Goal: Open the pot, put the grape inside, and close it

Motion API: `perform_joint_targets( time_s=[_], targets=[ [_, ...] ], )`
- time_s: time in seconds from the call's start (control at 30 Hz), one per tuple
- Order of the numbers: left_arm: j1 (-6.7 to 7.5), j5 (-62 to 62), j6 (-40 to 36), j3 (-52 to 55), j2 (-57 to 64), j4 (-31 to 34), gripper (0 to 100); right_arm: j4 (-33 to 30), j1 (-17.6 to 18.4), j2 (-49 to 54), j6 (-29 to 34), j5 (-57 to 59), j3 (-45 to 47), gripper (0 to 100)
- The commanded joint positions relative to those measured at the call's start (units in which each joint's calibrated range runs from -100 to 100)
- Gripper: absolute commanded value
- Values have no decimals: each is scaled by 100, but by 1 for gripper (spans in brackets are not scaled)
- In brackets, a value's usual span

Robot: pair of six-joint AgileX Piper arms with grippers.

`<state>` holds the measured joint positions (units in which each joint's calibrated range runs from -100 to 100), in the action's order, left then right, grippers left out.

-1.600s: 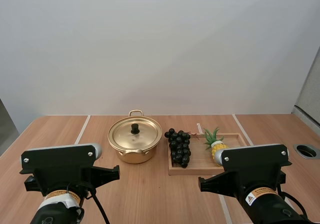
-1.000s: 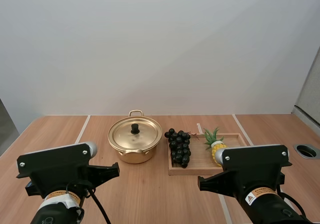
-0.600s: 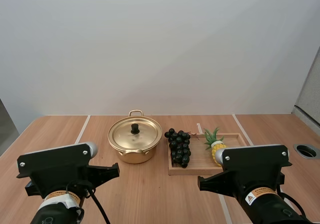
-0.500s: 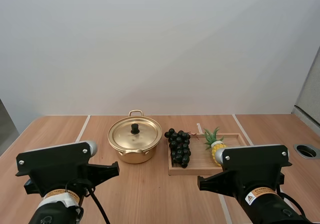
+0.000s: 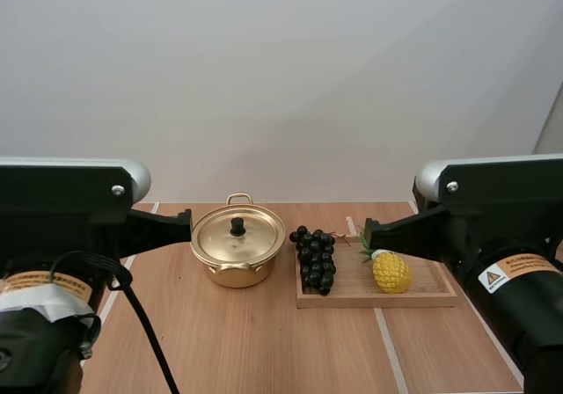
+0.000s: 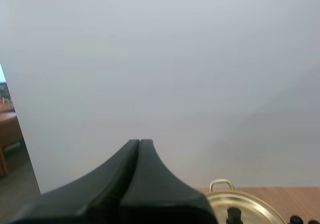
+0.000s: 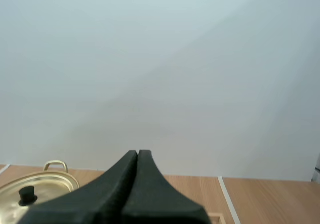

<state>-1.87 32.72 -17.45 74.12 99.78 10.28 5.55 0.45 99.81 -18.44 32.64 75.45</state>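
Pot [image 5: 237, 255] opening has not begun; the only change is in the arms. The left arm [image 5: 62, 205] and the right arm [image 5: 493, 214] have both lifted from their low rest posture and now stand high at either side of the high view, well above the table [image 5: 264, 350] and well apart from every object on it. The wooden tray [image 5: 427, 295] has not moved and lies just beside the pot on its right. The pot has not moved either and stands at mid-table with its lid [image 5: 230, 238] seated. The bunch of grapes [image 5: 315, 258] stays on the near-pot end of the tray, touching nothing but the tray. A toy pineapple [image 5: 390, 272], partly masked by the right arm a moment ago, is now exposed on the tray except for part of its leaves. The lid knob [image 5: 237, 226] is upright and unobstructed. The left gripper [image 6: 139, 143] has its jaws pressed together on nothing, and it aims at the back wall. The right gripper [image 7: 137, 154] is likewise closed and empty. Judgement: the lift is a departure from rest, so the next step calls for one gripper to part its jaws and descend on the knob.
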Motion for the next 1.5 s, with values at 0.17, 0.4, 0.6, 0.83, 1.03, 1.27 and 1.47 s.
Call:
perform_joint_targets(
  time_s=[0.17, 0.4, 0.6, 0.83, 1.03, 1.27, 1.47],
  targets=[
    [-2, 374, 269, -849, 22, 22, 0, -32, 11, 19, 19, 1101, -927, 0],
    [-2, 510, 269, -1478, 22, 22, 0, -32, 11, 19, 19, 1300, -1657, 0],
    [-2, 422, 269, -1640, 22, 22, 0, -76, -20, 19, 19, 1300, -2194, 0],
    [-2, 310, 441, -1735, 22, 22, 0, -324, -65, -79, 19, 1107, -2600, 0],
    [-2, 326, 493, -2684, -887, 22, 0, -423, -65, -1112, 19, 931, -3306, 0],
    [-2, 517, 1127, -4254, -2484, -247, 0, -167, -155, -2393, -961, 968, -4693, 0],
    [-5, 517, 1965, -5156, -3435, -1466, 0, 280, -307, -3160, -1436, 968, -5533, 0]
  ],
)
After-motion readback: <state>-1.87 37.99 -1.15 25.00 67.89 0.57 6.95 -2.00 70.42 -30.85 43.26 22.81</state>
